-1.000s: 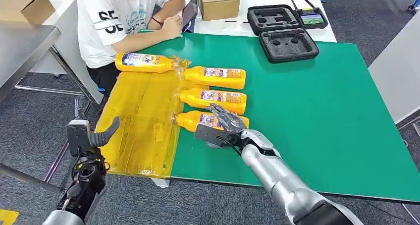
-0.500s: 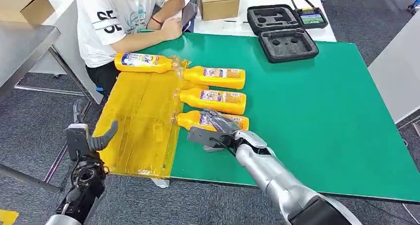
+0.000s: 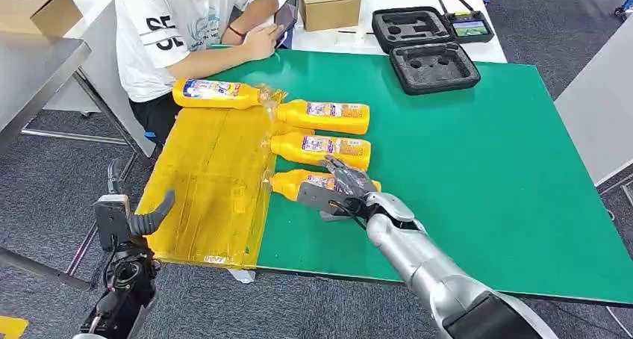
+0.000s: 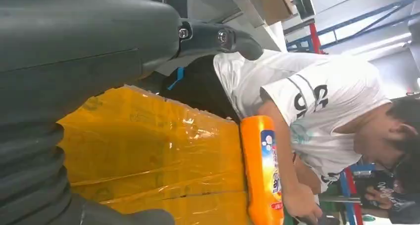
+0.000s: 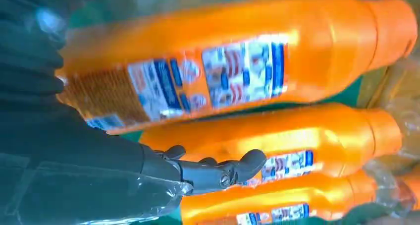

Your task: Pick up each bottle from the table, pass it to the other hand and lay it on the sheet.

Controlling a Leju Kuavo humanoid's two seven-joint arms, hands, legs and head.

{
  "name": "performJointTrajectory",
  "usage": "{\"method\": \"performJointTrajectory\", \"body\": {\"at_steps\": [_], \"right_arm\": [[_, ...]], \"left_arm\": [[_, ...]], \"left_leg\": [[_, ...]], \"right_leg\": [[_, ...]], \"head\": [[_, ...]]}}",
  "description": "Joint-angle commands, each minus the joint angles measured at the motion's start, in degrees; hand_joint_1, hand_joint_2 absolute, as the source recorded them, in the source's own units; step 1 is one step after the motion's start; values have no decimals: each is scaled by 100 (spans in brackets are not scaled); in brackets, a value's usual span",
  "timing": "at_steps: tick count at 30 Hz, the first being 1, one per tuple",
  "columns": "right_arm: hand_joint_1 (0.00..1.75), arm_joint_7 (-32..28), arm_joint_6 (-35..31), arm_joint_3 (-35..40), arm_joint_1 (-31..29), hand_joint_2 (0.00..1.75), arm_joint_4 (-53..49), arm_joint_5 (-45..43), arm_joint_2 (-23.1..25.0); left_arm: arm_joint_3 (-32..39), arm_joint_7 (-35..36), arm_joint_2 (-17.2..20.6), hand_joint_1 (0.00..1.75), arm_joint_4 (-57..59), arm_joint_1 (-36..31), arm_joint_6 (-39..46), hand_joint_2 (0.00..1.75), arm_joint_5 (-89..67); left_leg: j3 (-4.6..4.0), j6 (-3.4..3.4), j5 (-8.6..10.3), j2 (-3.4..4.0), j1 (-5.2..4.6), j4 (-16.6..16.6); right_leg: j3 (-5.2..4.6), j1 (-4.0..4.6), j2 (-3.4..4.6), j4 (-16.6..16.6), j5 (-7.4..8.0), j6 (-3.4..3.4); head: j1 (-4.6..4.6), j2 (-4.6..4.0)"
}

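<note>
Right hand [image 3: 345, 192] over nearest bottle [image 3: 295, 182] by sheet [image 3: 209, 182] at table [image 3: 478, 167] front edge, fingers spread, grip unclear. Left hand [image 3: 131, 219] off the table's left edge, fingers apart, holding nothing.

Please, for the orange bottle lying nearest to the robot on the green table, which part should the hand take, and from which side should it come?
Probably the wide labelled body of the nearest bottle, taken from above with fingers across its width. It lies flat on the green table, neck toward the yellow sheet, and the right hand is already over that part. The narrow neck gives less hold.
</note>
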Motion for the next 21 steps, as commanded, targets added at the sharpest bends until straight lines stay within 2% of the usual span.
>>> {"method": "performJointTrajectory", "body": {"at_steps": [1, 3, 4, 7, 8, 15, 18, 21], "right_arm": [[0, -44, 3, 38, -320, 175, 222, -27, -118], [0, -44, 3, 38, -320, 175, 222, -27, -118], [0, -44, 3, 38, -320, 175, 222, -27, -118], [0, -44, 3, 38, -320, 175, 222, -27, -118], [0, -45, -6, 23, -317, 175, 220, -44, -114], [0, -50, 325, 114, -330, 175, 467, -111, -50], [0, 298, 497, 161, -335, 175, 656, -136, -30], [0, 503, 631, 211, -304, 175, 719, -116, -107]], "left_arm": [[99, 64, -69, 0, 79, -44, -24, 175, -5], [99, 64, -69, 0, 79, -44, -24, 175, -5], [99, 64, -69, 0, 79, -44, -24, 175, -5], [99, 64, -69, 0, 79, -44, -24, 175, -5], [105, 66, -69, 0, 83, -46, -17, 175, -10], [154, 82, -50, 0, -25, 39, -41, 175, 13], [172, 125, -48, 0, -65, 89, -33, 175, 16], [176, 157, -51, 0, -62, 86, -18, 175, 15]], "left_leg": [[8, 5, -3, -2, -3, -1], [31, 11, -19, -2, -3, 8], [4, 5, -2, -2, -3, 0], [9, 6, -4, -2, -3, 0], [29, 11, -17, -2, -2, 7], [15, 6, -8, 0, -2, 0], [32, 9, -19, 3, -1, 5], [14, 6, -6, -1, -4, -2]], "right_leg": [[9, -1, -5, -1, -4, -3], [34, 1, -9, 5, -19, -9], [6, -1, -5, 0, -3, -3], [11, -2, -6, 0, -5, -4], [33, 1, -9, 4, -18, -10], [17, 0, -4, -1, -8, -6], [34, 3, -3, 1, -18, -10], [16, -2, -5, -1, -7, -4]], "head": [[0, 0], [0, 0], [2, -2], [0, 0], [0, 0], [0, 0], [0, 0], [0, 0]]}}
